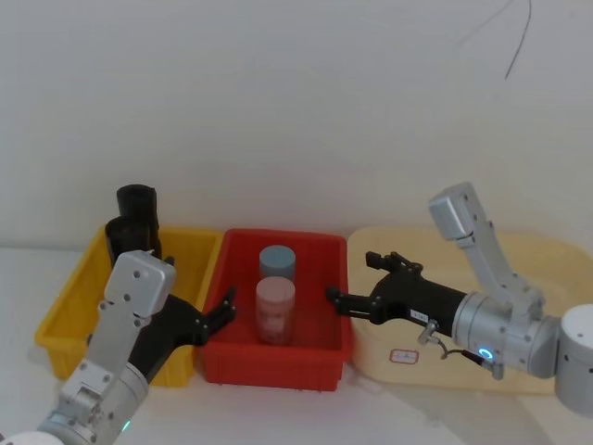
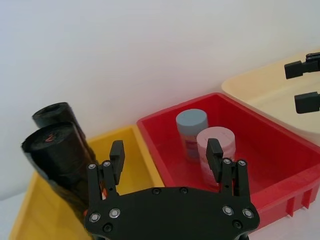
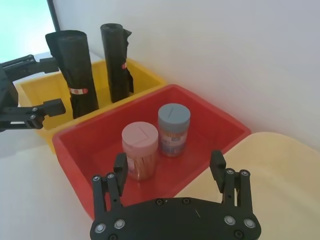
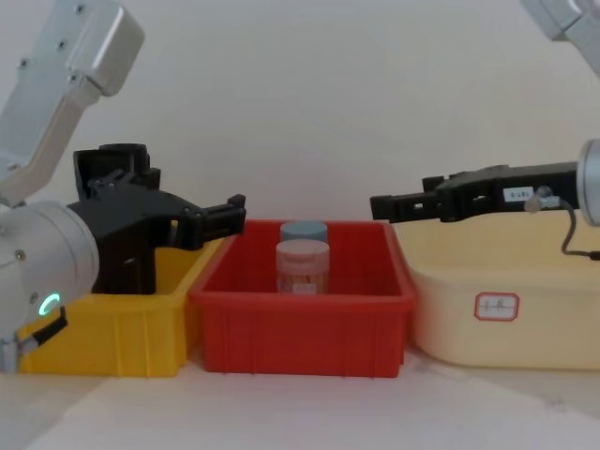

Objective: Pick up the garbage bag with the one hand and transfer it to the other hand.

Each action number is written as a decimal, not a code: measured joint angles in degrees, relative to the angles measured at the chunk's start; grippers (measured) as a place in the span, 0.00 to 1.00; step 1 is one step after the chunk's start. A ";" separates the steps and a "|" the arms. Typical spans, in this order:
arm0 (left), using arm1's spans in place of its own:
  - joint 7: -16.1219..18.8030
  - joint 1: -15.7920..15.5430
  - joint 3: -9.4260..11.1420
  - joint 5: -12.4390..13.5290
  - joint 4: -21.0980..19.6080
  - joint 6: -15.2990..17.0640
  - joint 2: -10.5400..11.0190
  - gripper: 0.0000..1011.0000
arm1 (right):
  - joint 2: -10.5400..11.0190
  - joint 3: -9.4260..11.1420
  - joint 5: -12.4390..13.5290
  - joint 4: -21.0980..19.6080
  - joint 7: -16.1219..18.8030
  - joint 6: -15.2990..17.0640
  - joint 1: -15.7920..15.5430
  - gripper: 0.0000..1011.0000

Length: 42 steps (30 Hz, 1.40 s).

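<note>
White wall and pale tabletop are backing three bins; garbage bag [image 3: 71, 65] is standing upright in the yellow bin [image 1: 65, 315], long axis vertical, second black roll [image 3: 113, 55] just behind it; left gripper [image 1: 220, 311] is hovering with fingers spread, tips pointing toward the red bin [image 1: 278, 366], so the bag is sitting back and to its left, nearer this arm; right gripper [image 1: 352, 276] is hanging spread by the cream tub [image 1: 519, 269]; neighbouring roll and bin wall are likely crowding the approach.

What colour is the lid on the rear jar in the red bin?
The lid is grey-blue; it shows clearest in the right wrist view.
</note>
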 joint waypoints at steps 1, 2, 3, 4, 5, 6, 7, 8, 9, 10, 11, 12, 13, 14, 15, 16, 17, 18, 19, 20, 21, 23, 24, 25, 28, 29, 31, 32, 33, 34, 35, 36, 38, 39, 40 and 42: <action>0.32 0.15 -0.11 0.06 -0.34 0.38 -0.06 0.99 | -0.24 -0.38 0.20 1.09 0.67 -0.02 0.84 0.99; 0.64 0.45 -0.26 0.11 -0.83 0.78 -0.13 0.99 | -0.32 -0.50 0.26 1.43 0.83 -0.04 1.06 0.99; 0.98 0.67 -0.39 0.19 -1.21 1.33 -0.18 0.99 | -0.37 -0.63 0.29 1.76 1.03 -0.04 1.27 0.99; 1.44 0.93 -0.55 0.23 -1.64 1.72 -0.23 0.99 | -0.43 -0.76 0.33 2.08 1.20 -0.06 1.47 0.99; 2.15 1.50 -0.82 0.32 -2.52 2.64 -0.31 0.99 | -0.52 -0.92 0.41 2.47 1.44 -0.09 1.75 0.99; 2.50 1.85 -0.99 0.34 -3.04 3.10 -0.34 0.99 | -0.61 -1.12 0.50 2.91 1.75 -0.14 2.09 0.99; 2.87 2.30 -1.21 0.35 -3.71 3.63 -0.36 0.99 | -0.69 -1.27 0.53 3.29 1.91 -0.16 2.34 0.99; 3.64 3.06 -1.60 0.36 -4.84 4.75 -0.36 0.99 | -0.76 -1.38 0.59 3.59 2.09 -0.20 2.52 0.99; 3.83 3.45 -1.79 0.36 -5.41 5.09 -0.33 0.99 | -0.81 -1.48 0.63 3.88 2.24 -0.21 2.68 0.99; 4.42 4.33 -2.17 0.35 -6.50 6.23 -0.23 0.99 | -0.86 -1.59 0.67 4.14 2.39 -0.23 2.83 0.99; 4.64 4.67 -2.44 0.32 -7.19 6.74 -0.17 0.99 | -0.96 -1.83 0.72 4.69 2.61 -0.27 3.19 0.99; 4.82 5.03 -2.64 0.28 -7.72 7.20 -0.08 0.99 | -1.05 -2.02 0.78 5.11 2.84 -0.31 3.48 0.99; 5.07 5.82 -3.08 0.16 -8.89 8.20 0.17 0.99 | -1.09 -2.12 0.83 5.32 2.96 -0.35 3.63 0.99; 5.07 5.82 -3.08 0.16 -8.89 8.20 0.17 0.99 | -1.12 -2.20 0.87 5.51 3.05 -0.38 3.76 0.99; 5.14 6.45 -3.45 -0.02 -9.84 8.96 0.45 0.99 | -1.16 -2.30 0.90 5.80 3.15 -0.40 3.94 0.99; 5.14 6.75 -3.63 -0.18 -10.28 9.41 0.61 0.99 | -1.24 -2.46 0.97 6.18 3.36 -0.45 4.16 0.99; 5.03 7.33 -4.02 -0.47 -11.11 10.02 1.03 0.99 | -1.26 -2.55 0.98 6.34 3.41 -0.46 4.26 0.99; 4.94 7.62 -4.23 -0.57 -11.51 10.17 1.28 0.99 | -1.28 -2.63 1.02 6.50 3.49 -0.48 4.36 0.99; 4.68 7.88 -4.44 -0.80 -11.87 10.46 1.53 0.99 | -1.34 -2.83 1.07 6.80 3.64 -0.52 4.55 0.99; 4.44 8.23 -4.76 -0.97 -12.35 10.62 1.90 0.99 | -1.38 -2.92 1.09 6.92 3.70 -0.55 4.63 0.99; 3.73 8.72 -5.25 -1.41 -12.98 10.90 2.50 0.99 | -1.42 -3.01 1.11 7.03 3.75 -0.59 4.70 0.99; 2.53 9.50 -6.10 -2.08 -13.88 11.03 3.66 0.99 | -1.52 -3.27 1.16 7.34 3.84 -0.65 4.91 0.99; 2.06 9.64 -6.29 -2.33 -14.03 11.04 3.91 0.99 | -1.58 -3.41 1.20 7.52 3.87 -0.67 5.01 0.99; 1.59 9.92 -6.71 -2.58 -14.34 11.03 4.46 0.99 | -1.58 -3.41 1.20 7.52 3.87 -0.67 5.01 0.99; -1.42 10.94 -8.50 -4.17 -15.05 10.40 6.65 0.99 | -1.66 -3.69 1.29 7.89 3.89 -0.70 5.20 0.99; -1.42 10.94 -8.50 -4.17 -15.05 10.40 6.65 0.99 | -1.72 -3.83 1.33 8.04 3.89 -0.70 5.26 0.99; -3.25 11.55 -9.84 -5.15 -15.18 9.64 8.08 0.99 | -1.78 -4.03 1.39 8.26 3.89 -0.70 5.37 0.99; -4.50 11.86 -10.56 -5.90 -15.18 9.06 8.91 0.99 | -1.81 -4.09 1.40 8.31 3.89 -0.70 5.41 0.99; -4.50 11.86 -10.56 -5.90 -15.18 9.06 8.91 0.99 | -1.83 -4.16 1.42 8.37 3.88 -0.70 5.44 0.99; -5.81 12.08 -11.29 -6.44 -15.12 8.36 9.63 0.99 | -1.90 -4.29 1.44 8.47 3.87 -0.70 5.54 0.99; -6.35 12.18 -11.75 -6.70 -14.98 8.06 10.08 0.99 | -1.91 -4.35 1.46 8.51 3.87 -0.69 5.57 0.99; -7.02 12.23 -12.05 -7.03 -14.86 7.69 10.39 0.99 | -1.92 -4.42 1.48 8.54 3.87 -0.68 5.61 0.99; -8.34 12.28 -12.82 -7.60 -14.38 6.95 11.20 0.99 | -1.99 -4.64 1.51 8.67 3.87 -0.66 5.76 0.99; -9.40 12.21 -13.30 -7.99 -13.96 6.36 11.72 0.99 | -2.02 -4.71 1.52 8.69 3.86 -0.64 5.81 0.99; -9.80 12.15 -13.49 -8.13 -13.79 6.12 11.92 0.99 | -2.09 -4.88 1.54 8.73 3.86 -0.62 5.91 0.99; -10.67 11.91 -13.88 -8.42 -13.37 5.59 12.32 0.99 | -2.15 -5.05 1.55 8.76 3.86 -0.59 6.00 0.99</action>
